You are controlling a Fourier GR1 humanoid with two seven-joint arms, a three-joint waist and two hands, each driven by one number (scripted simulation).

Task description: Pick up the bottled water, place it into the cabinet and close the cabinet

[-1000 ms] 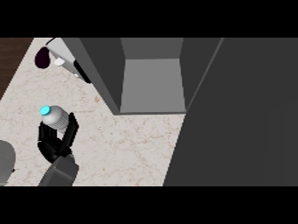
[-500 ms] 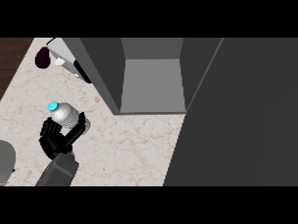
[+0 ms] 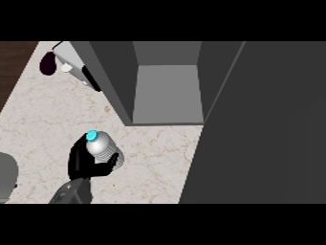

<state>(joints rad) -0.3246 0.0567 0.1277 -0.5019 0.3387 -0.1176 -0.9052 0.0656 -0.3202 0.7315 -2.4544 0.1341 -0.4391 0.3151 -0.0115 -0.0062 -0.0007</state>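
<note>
Bottled water (image 3: 100, 145) apparently outside open cabinet (image 3: 167, 91)

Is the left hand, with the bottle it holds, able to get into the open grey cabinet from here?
Probably yes. The left hand is curled round the clear water bottle with a cyan cap, and nothing shows on the speckled counter between it and the open grey cabinet.

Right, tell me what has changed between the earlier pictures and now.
The left hand, fingers curled round the bottled water, has carried it steadily right and a little down in the view, toward the open cabinet. The grip was already on a second ago and has not let go. The cabinet, its door and the dark things at the counter's far corner have not moved. The right hand shows nowhere.
</note>
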